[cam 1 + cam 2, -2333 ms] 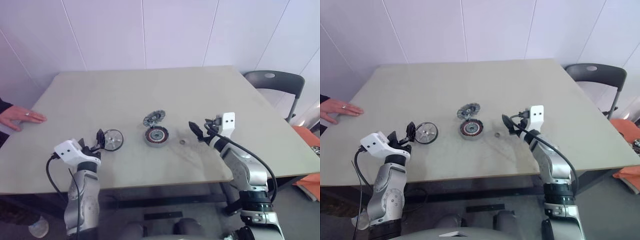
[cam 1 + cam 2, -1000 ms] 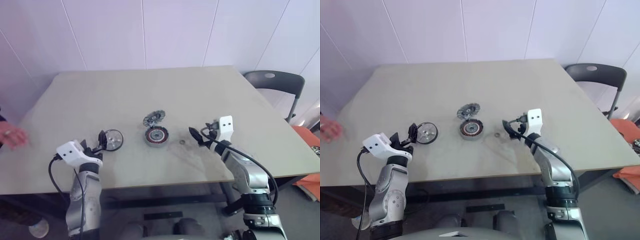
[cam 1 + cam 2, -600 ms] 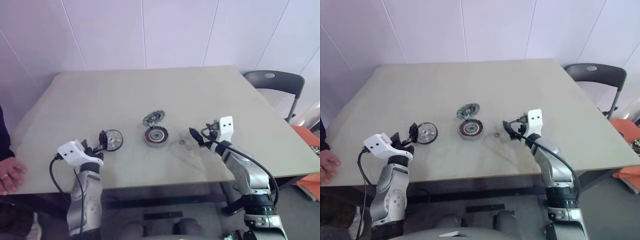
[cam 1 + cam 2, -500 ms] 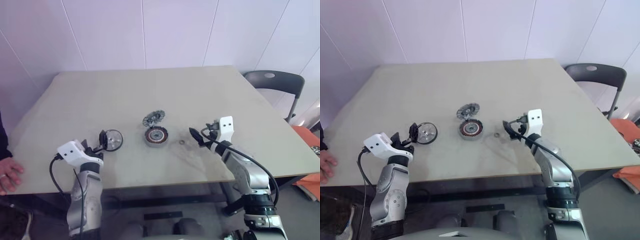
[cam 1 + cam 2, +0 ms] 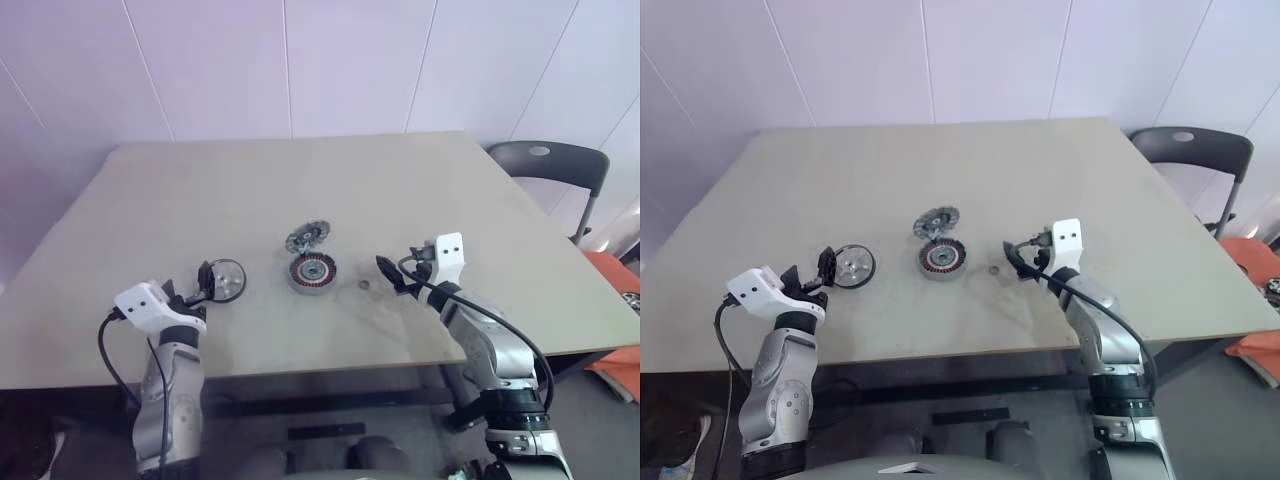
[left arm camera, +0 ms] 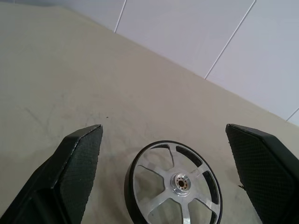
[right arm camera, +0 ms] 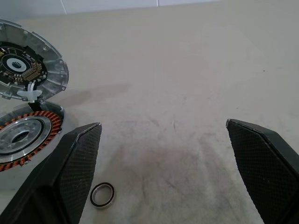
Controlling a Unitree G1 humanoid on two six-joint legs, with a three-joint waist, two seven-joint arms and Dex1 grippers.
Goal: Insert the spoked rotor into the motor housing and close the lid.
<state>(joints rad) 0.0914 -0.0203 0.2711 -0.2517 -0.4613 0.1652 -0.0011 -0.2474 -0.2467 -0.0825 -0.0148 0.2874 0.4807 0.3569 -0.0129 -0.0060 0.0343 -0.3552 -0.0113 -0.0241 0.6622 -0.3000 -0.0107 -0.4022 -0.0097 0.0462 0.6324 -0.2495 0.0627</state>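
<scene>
left gripper (image 6: 163,175) stood with its fingers wide apart, the spoked rotor (image 6: 173,183) lying flat on the table (image 5: 200,200) between them and just ahead, not touched. right gripper (image 7: 163,172) also stood spread wide and held nothing; a small ring (image 7: 102,195) lay on the table near its one finger. the motor housing (image 5: 313,272) sat at the table's middle, copper windings showing, with the lid (image 5: 307,237) propped tilted against its far side.

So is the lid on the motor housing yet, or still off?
Off. The lid leans tilted against the far side of the housing, whose copper windings and silvery hub lie uncovered.
</scene>
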